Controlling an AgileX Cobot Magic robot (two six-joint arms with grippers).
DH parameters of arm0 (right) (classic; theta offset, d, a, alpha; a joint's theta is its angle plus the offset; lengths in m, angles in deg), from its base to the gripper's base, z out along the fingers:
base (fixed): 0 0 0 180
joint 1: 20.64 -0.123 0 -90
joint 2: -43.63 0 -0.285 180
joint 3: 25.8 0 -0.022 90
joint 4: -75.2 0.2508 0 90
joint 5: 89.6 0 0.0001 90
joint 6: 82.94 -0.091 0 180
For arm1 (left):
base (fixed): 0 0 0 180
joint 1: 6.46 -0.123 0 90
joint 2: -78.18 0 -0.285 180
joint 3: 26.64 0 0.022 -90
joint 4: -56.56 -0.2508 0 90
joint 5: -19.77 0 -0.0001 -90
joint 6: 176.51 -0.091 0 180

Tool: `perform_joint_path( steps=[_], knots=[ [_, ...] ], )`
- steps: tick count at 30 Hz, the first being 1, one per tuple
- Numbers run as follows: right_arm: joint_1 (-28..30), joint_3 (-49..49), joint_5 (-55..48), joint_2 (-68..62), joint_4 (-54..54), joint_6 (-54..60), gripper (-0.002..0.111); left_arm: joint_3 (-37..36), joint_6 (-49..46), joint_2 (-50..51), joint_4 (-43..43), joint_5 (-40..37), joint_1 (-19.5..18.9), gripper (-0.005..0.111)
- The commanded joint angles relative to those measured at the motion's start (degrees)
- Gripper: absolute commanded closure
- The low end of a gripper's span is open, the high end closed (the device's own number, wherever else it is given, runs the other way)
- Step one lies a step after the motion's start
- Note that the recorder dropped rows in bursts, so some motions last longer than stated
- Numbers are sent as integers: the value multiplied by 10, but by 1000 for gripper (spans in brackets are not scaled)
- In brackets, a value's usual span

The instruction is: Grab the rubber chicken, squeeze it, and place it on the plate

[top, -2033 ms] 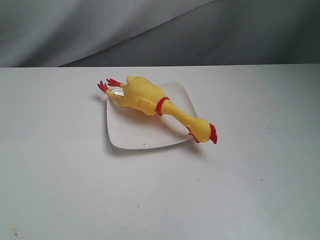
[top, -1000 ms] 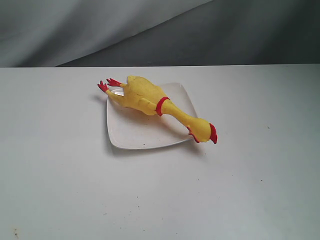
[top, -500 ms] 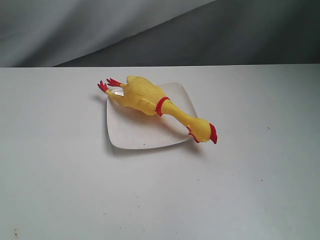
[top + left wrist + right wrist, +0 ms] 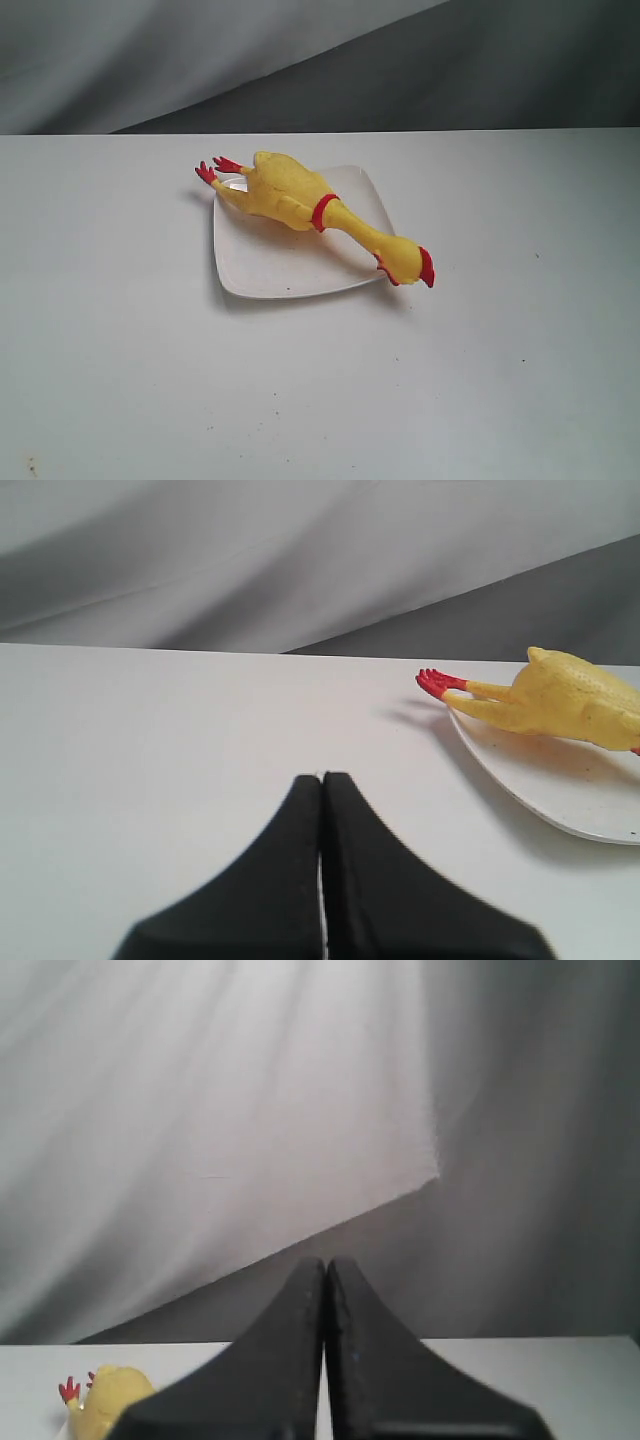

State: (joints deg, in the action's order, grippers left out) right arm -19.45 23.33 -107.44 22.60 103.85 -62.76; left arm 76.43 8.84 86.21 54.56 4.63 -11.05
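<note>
The left gripper [image 4: 322, 777] has its two black jaws pressed together, tip to tip, with nothing between them. It hangs well above the white table [image 4: 150, 740], touching none of the task's things. The rubber chicken [image 4: 570, 695] lies ahead of these jaws and off to one side, well apart from them. Its red feet are the end nearest the fingertips, and its bumpy yellow body runs away from them over the plate [image 4: 560, 800].

The right gripper [image 4: 326, 1262] is likewise closed flat on itself and holds nothing. Beyond its jaws hangs a grey cloth backdrop [image 4: 250, 1110]. Past one side of the jaws, low and apart from them, a rounded yellow part of the chicken [image 4: 108, 1395] shows with a bit of red on it; which end this is I cannot tell.

Neither gripper appears in the exterior view. There the rubber chicken [image 4: 290, 190] lies on its side across the plate [image 4: 280, 270], its long axis along the plate's diagonal. The feet stick out past the far left corner. The red neck band sits over the plate. The head, with its red comb and wattle, points toward the near right and overhangs the rim there, above the table [image 4: 120, 350]. The toy is longer than the plate, so both ends pass its edge.
</note>
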Motion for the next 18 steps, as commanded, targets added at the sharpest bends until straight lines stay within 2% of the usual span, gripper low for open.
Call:
perform_joint_path(
  steps=[1, 9, 18],
  knots=[
    [16, 90, 48, 36, -4, -70, 108, -3, 2, -2, -1, -1, -1, 107],
    [16, 214, 59, 93, -61, -72, 108, -3, 2, -2, -1, -1, -1, 107],
    [16, 281, 59, 132, -49, -72, 108, -3, 2, -2, -1, -1, -1, 107]
  ],
)
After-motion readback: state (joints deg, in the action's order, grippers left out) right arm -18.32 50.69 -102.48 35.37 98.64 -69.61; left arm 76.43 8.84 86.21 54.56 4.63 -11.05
